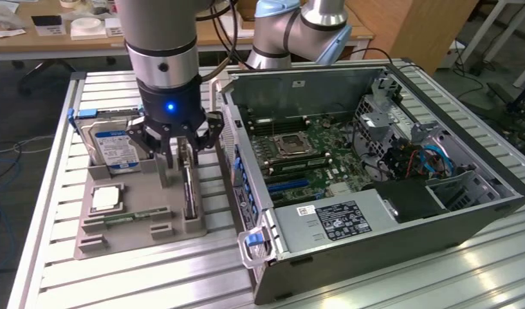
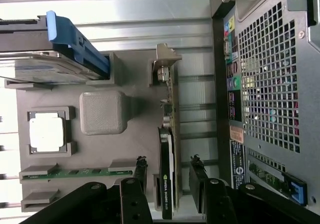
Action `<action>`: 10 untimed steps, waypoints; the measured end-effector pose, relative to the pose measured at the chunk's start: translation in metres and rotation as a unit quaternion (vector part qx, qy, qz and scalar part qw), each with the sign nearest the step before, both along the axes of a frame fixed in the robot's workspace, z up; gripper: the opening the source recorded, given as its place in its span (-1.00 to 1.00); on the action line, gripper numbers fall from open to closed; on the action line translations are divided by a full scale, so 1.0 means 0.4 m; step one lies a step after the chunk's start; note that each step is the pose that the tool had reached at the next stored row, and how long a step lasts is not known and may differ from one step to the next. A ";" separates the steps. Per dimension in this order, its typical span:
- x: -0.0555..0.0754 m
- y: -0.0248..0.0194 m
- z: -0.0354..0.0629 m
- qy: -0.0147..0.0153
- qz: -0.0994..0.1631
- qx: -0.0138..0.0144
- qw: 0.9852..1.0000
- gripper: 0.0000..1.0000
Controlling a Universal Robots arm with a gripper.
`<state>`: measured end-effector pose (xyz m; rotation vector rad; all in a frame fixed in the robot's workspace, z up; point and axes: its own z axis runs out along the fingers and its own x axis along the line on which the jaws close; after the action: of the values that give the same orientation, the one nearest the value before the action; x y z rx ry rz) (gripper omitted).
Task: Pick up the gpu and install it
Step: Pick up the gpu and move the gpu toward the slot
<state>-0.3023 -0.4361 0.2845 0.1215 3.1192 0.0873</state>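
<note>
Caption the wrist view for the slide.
Open hand straddling the upright graphics card in its gray holder, not yet gripping, beside the computer case.

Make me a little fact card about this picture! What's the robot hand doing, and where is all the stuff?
gripper: open, one finger on each side of the gpu, not squeezing it
gpu: standing on edge in its slot in the gray tray, not lifted
tray also holds: hard drive, processor chip, memory stick
computer case: open, beside the tray, at the exterior view's right
task so far: gpu not yet picked up
</note>
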 end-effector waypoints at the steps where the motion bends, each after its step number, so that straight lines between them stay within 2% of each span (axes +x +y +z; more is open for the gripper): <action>1: 0.000 0.000 -0.003 0.000 0.000 0.000 1.000 -0.05; 10: 0.006 0.000 -0.031 0.004 0.000 0.000 1.000 -0.05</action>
<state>-0.3000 -0.4361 0.2720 0.1214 3.1276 0.0869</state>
